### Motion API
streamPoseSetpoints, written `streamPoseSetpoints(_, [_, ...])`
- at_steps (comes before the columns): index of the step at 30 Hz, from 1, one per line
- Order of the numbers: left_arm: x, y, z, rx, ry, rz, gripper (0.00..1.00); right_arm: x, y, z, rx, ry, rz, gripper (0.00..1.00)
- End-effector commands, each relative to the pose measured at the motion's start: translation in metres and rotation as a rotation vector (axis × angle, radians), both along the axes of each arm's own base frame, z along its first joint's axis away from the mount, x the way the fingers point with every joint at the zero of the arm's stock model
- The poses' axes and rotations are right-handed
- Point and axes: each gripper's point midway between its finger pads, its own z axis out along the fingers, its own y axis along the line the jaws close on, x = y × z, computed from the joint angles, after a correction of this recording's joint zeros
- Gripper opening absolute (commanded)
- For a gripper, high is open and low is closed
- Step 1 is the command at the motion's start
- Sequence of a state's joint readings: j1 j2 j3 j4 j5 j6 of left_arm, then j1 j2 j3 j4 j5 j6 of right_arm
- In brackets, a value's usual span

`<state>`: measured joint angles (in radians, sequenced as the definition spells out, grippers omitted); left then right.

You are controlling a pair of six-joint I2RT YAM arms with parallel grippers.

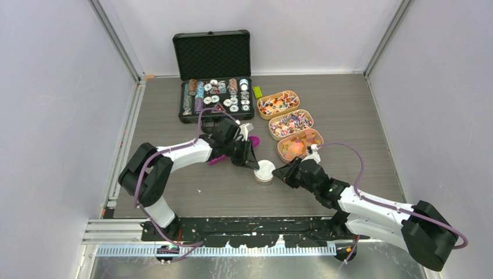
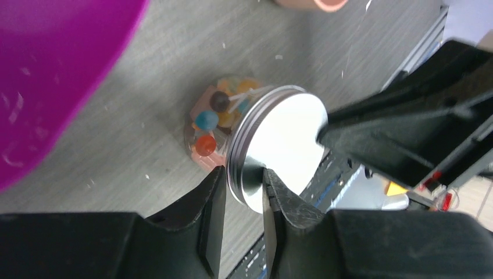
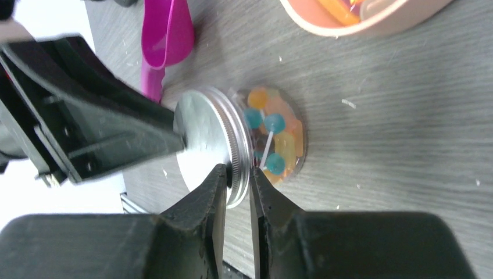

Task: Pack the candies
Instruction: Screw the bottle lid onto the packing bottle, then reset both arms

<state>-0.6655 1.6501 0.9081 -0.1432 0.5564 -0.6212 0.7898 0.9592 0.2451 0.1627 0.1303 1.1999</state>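
A small clear jar [image 1: 264, 172] holds candies [image 2: 210, 123], round ones in orange, blue and yellow [image 3: 274, 141]. A silver screw lid [image 2: 285, 136] sits on it, also seen in the right wrist view [image 3: 200, 125]. My left gripper [image 1: 250, 161] is shut on the lid's rim [image 2: 243, 174] from the left. My right gripper [image 1: 281, 172] is shut on the rim [image 3: 237, 174] from the right. The magenta scoop [image 1: 254, 140] lies just behind the left gripper, also in the wrist views [image 2: 52, 70] [image 3: 165, 40].
Three peach oval trays [image 1: 297, 96] of loose candies [image 1: 290, 124] stand in a row behind the jar on the right. An open black case [image 1: 212, 55] of poker chips stands at the back, with a yellow-green block [image 1: 257, 92] beside it.
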Motion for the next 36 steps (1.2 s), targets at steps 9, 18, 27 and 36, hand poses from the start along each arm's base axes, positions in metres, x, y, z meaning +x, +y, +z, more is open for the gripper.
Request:
streamPoseSetpoints(9, [0.031,-0.004,0.036,0.064,-0.174,0.006,0.51,-0.027,-0.029,0.022,-0.154,0.018,0.026,0.47])
streamPoseSetpoints(18, [0.034,0.025,0.151,0.056,-0.439,0.046,0.77,-0.017,-0.072,0.099,-0.400,-0.129,0.010,0.75])
streamPoseSetpoints(27, [0.026,0.093,0.246,0.107,-0.773,0.202,1.00,-0.003,-0.148,0.212,-0.673,-0.304,-0.196,0.77])
streamPoseSetpoints(36, [-0.008,0.138,0.267,0.056,-0.875,0.318,1.00,-0.020,-0.161,0.243,-0.548,-0.408,-0.213,0.77])
